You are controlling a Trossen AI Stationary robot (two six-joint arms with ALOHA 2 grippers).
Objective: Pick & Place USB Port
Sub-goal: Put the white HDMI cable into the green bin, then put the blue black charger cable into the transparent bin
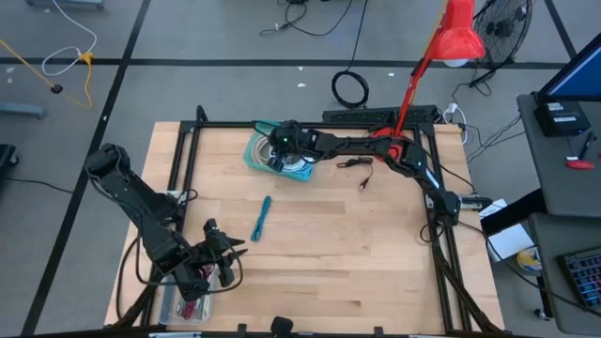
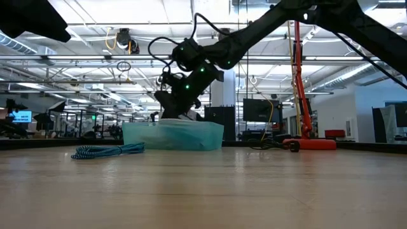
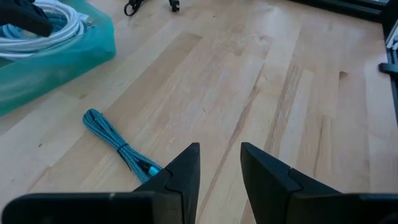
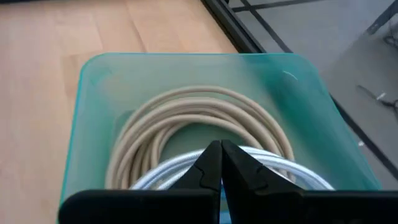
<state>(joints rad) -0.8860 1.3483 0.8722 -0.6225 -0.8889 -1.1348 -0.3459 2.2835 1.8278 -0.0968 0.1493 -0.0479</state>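
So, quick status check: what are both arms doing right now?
Right gripper shut, down in the teal bin over the coiled cables. Left gripper open, waiting at the near table edge. Blue cable lies mid-table, untouched. Nothing blocking.

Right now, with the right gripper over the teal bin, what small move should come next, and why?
Probably lift the right gripper straight up out of the teal bin. Its fingers look closed with nothing visibly between them, the beige cable and white cable already lie coiled inside, and the blue braided cable remains on the table.
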